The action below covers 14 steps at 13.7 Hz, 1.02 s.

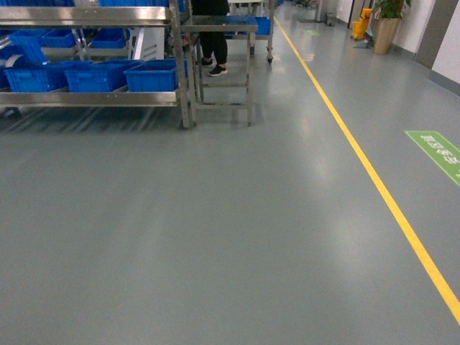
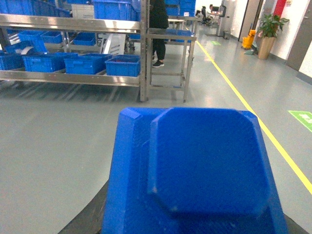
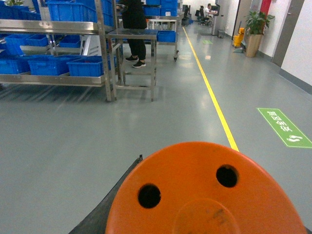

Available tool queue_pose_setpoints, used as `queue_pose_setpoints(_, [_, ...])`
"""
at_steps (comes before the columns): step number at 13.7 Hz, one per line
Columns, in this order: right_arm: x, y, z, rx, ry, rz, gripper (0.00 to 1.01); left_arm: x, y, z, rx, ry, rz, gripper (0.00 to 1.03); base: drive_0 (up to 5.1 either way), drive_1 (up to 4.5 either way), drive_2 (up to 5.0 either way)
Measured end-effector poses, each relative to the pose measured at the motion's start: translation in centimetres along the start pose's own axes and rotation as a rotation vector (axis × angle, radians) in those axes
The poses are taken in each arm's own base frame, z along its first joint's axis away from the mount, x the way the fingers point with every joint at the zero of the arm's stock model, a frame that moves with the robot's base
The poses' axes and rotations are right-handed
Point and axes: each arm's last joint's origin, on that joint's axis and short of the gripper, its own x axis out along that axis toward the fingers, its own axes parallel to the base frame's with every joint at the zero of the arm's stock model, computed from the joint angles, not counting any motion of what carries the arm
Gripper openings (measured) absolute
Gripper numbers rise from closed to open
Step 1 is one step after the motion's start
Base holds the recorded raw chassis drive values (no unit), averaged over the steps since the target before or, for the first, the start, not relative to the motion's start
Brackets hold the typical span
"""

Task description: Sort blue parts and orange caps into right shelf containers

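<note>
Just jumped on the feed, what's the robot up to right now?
It is out on the open floor, some way from the metal shelf that holds the blue crates. A blue part fills the left wrist view and an orange cap fills the right wrist view, so each arm seems to be carrying one piece, though the jaws themselves are hidden. Nothing has gone into a crate yet. A person stands by the steel table beside the shelf.

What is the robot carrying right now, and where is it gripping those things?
A blue part fills the left wrist view and an orange cap the right, so each arm probably carries one. The fingers are hidden, so where they grip cannot be told.
</note>
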Motion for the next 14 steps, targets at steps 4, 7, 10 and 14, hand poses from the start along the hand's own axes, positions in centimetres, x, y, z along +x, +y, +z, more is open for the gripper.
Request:
queue_pose_setpoints(4, [0.0,0.0,0.01,0.0,-0.002,0.0,0.45,0.0,0.0,0.03,0.0,-0.003,-0.001,0.42,0.3,4.49,-3.9])
queue_pose_setpoints(7, [0.0,0.0,0.07,0.0,-0.008,0.0,0.45,0.0,0.0,0.05,0.0,-0.005,-0.001,0.42,0.1,4.3,-4.1])
queue_pose_setpoints(10, [0.0,0.0,0.01,0.0,-0.001,0.0,0.45,0.0,0.0,0.0,0.0,0.0,-0.001,0.42,0.1,4.3,-4.1])
queue_pose_setpoints(14, [0.0,0.0,0.01,0.0,-0.001,0.0,0.44,0.0,-0.01,0.0,0.0,0.0,-0.002,0.42,0.0,4.26,-4.2])
